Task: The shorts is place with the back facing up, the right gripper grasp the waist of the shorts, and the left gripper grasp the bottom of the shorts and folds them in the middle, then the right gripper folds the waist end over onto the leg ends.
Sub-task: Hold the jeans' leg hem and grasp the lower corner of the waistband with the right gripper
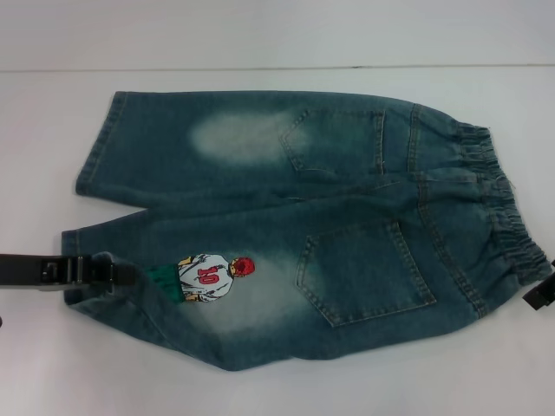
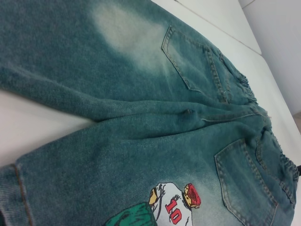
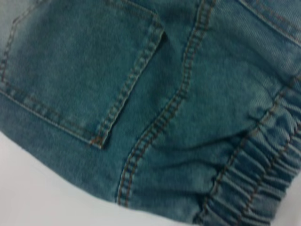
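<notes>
We have the shorts (image 1: 286,225) spread flat on the white table (image 1: 260,43), back up, both pockets showing, so the lay-out condition is met and no fold is in yet. The waist (image 1: 499,217) lies on our right, the bottom of the shorts (image 1: 91,217) on our left, with the embroidered player (image 1: 212,279) on the near leg. Our left gripper (image 1: 108,270) sits at the near leg's hem, its tip over the denim edge; the jaws are shut, most likely clamped on cloth. Our right gripper (image 1: 539,295) only shows as a black corner at the near end of the waistband; its jaw state is unreadable, and its wrist view shows just the ruched band and the pocket seam. Our read: we're at the grasp stage. Left to do: take hold with the right gripper too if it hasn't yet, fold in the middle, then bring the waist over onto the leg ends.
</notes>
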`<state>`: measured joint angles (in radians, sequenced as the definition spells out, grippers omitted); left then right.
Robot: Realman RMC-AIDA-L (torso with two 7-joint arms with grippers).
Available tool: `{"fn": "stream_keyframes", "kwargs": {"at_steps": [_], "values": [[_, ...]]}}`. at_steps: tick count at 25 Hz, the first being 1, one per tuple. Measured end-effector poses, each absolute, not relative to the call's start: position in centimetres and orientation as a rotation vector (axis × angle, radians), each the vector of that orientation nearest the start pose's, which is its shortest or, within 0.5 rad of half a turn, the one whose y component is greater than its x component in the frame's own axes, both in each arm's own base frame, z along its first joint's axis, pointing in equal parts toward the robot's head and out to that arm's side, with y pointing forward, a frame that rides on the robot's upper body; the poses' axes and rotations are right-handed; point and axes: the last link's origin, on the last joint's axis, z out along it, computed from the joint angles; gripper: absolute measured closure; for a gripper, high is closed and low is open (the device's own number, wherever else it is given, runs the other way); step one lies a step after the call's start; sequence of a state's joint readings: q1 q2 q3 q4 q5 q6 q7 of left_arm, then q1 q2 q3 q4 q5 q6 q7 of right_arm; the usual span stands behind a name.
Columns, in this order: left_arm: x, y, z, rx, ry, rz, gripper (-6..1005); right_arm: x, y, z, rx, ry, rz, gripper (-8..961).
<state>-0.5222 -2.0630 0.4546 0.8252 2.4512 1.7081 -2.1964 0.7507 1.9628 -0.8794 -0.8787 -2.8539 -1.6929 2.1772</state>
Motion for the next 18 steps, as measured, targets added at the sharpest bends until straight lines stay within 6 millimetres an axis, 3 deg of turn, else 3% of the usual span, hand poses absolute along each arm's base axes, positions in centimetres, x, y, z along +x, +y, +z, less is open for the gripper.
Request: {"fn": "stream_keyframes", "kwargs": {"at_steps": [8, 18], "values": [[-30.9, 30.3, 3.6, -2.395, -1.769, -0.402, 1000, 26.9, 36.7, 5.1, -2.626, 1.149, -0.654, 77], [-31.1, 30.2, 3.6, -2.392, -1.770, -0.401, 1000, 26.2, 37.0, 5.2, -2.655, 1.133, -0.582, 109]]}}
